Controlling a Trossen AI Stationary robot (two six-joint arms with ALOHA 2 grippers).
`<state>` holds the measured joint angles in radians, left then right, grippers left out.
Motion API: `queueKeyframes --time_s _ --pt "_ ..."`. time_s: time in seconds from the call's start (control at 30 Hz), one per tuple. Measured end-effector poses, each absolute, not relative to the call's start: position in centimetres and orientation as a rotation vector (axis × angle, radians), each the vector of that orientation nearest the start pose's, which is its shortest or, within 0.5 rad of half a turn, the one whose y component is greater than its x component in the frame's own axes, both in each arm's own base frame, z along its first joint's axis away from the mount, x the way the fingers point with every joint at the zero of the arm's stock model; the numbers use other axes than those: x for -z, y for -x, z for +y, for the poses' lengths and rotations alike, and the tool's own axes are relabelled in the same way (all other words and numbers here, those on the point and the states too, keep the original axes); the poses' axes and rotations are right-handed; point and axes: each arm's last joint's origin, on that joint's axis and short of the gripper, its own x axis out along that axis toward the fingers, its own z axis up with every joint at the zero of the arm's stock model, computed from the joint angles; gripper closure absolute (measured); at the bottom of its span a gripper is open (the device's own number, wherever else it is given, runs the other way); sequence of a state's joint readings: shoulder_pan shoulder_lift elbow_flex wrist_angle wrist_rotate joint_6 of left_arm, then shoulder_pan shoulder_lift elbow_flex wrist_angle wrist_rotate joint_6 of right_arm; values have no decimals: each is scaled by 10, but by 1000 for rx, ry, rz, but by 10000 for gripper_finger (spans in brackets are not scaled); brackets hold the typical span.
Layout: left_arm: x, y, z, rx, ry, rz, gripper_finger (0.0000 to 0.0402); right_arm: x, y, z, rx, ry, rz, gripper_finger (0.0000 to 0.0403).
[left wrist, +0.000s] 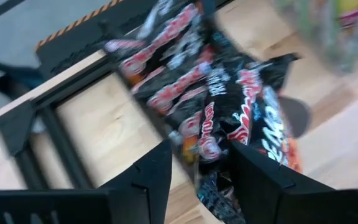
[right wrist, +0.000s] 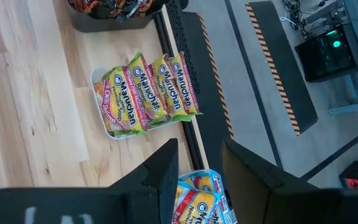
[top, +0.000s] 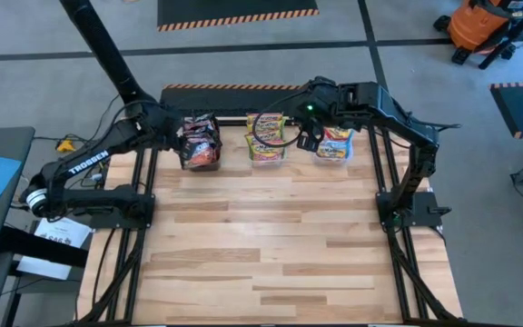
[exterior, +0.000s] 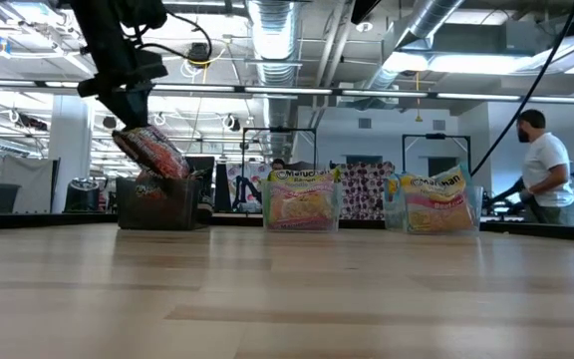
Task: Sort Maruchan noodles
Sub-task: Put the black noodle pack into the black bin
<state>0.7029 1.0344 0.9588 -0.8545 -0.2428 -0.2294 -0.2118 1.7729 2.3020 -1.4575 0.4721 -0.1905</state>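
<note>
Maruchan noodles stand sorted in three tubs along the table's far edge. Dark packets [top: 200, 143] fill the black tub [exterior: 157, 207] on the left. Yellow-green packets [top: 266, 136] sit in the middle tub and light-blue ones [top: 334, 145] in the right tub. One dark packet [exterior: 152, 152] leans tilted on top of the black tub's pile. My left gripper [left wrist: 201, 158] hangs open just above it, a finger on either side of the packet's upper end. My right gripper [right wrist: 201, 168] hovers open and empty, high between the middle and right tubs. My left gripper's fingers [left wrist: 160, 171] stand open on either side of the tilted dark packet's upper end [left wrist: 210, 140], coming at it from above at a slant. Blur hides whether either finger touches it. The packet's lower part rests on the pile in the black tub.
The wooden tabletop [top: 271, 254] stretches bare from the tubs to the near edge. Black frame rails [top: 143, 209] run along both sides. Beyond the table a person [exterior: 544, 165] stands at the right.
</note>
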Motion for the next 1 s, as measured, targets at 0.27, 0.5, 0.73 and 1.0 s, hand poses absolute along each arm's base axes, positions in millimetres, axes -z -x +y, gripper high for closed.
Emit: queueKeyframes --time_s 0.27,0.5,0.73,1.0 --pt "-286 -139 142 -1042 428 905 258 -463 -301 -77 540 293 997 257" --pt "-282 -143 147 -996 466 910 258 -463 -301 -77 540 293 997 257" --pt "-292 -144 149 -1016 422 872 258 -463 -301 -77 540 293 997 257" --pt "-294 -140 153 -1058 399 879 258 -463 -301 -77 549 277 992 257"
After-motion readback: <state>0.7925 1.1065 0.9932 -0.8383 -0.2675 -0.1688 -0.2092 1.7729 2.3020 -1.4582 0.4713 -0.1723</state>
